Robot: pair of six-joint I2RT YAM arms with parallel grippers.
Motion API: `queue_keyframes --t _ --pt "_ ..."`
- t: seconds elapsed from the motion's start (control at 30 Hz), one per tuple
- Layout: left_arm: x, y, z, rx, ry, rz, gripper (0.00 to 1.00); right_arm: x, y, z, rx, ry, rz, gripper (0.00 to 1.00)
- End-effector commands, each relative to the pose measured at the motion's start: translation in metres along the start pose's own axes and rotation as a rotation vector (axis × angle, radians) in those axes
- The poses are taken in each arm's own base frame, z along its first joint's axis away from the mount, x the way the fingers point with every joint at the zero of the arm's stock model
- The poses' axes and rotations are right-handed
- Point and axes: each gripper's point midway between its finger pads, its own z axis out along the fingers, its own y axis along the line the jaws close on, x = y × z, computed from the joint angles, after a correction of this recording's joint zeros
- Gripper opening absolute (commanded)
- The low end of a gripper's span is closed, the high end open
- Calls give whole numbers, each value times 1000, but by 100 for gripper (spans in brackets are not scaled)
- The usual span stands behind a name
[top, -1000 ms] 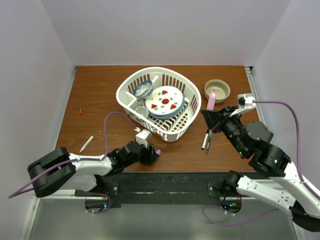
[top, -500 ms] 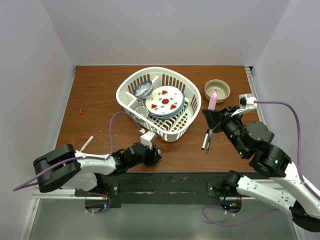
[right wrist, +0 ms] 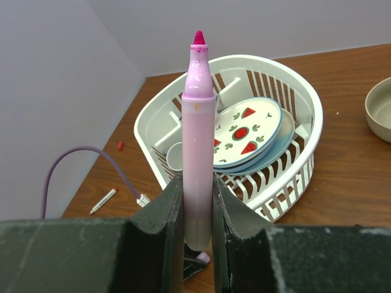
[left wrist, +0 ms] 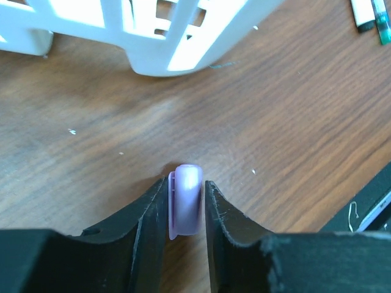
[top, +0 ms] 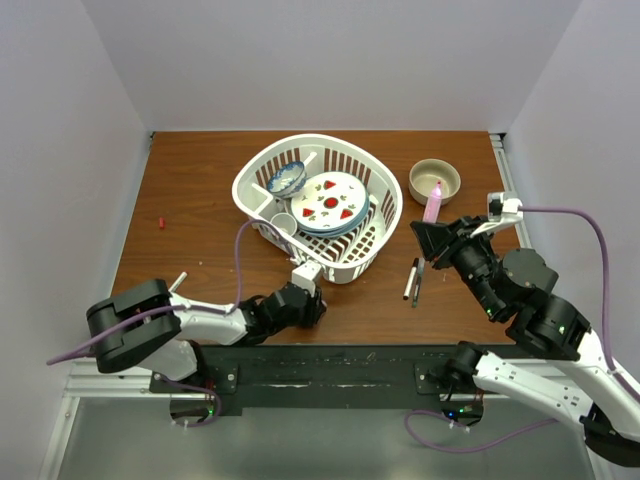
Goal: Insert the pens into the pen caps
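Left jaws, now farther right at lower centre, are closing around the lilac cap [left wrist: 185,201] on the tabletop [left wrist: 293,122]; right jaws, centre right, clench the pink pen [right wrist: 198,134] upright.

The lilac-pink pen [right wrist: 198,152] stands upright and uncapped, magenta tip up, its lower barrel clamped between the fingers of the right gripper [right wrist: 198,183]. The lilac-pink cap [left wrist: 185,198] lies on its side on the table [top: 200,180], and the left gripper [left wrist: 186,182] is closing on it from both sides. A white-barrelled pen [top: 409,280] and a dark pen [top: 418,283] lie side by side, almost parallel, on the right half of the wood. A second white pen [right wrist: 102,200], red-tipped, lies slanted near the left edge; the red cap [top: 161,222] rests well apart from it, farther back
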Motion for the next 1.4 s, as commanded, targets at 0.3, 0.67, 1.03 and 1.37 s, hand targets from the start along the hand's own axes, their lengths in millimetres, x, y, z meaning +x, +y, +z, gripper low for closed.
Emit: queue_keyframes --t 0.3,0.67,1.03,1.37 --pt "30 4 -20 -44 95 6 0 -7 -2 -4 10 -21 12 0" --pt "-30 -22 -56 42 -47 -117 0 38 1 -3 -52 103 20 0" --pt "-197 -94 -160 391 -496 -282 0 94 85 -20 -599 238 63 0" --pt "-317 -116 -242 486 -910 -275 0 105 123 -19 -794 227 134 0"
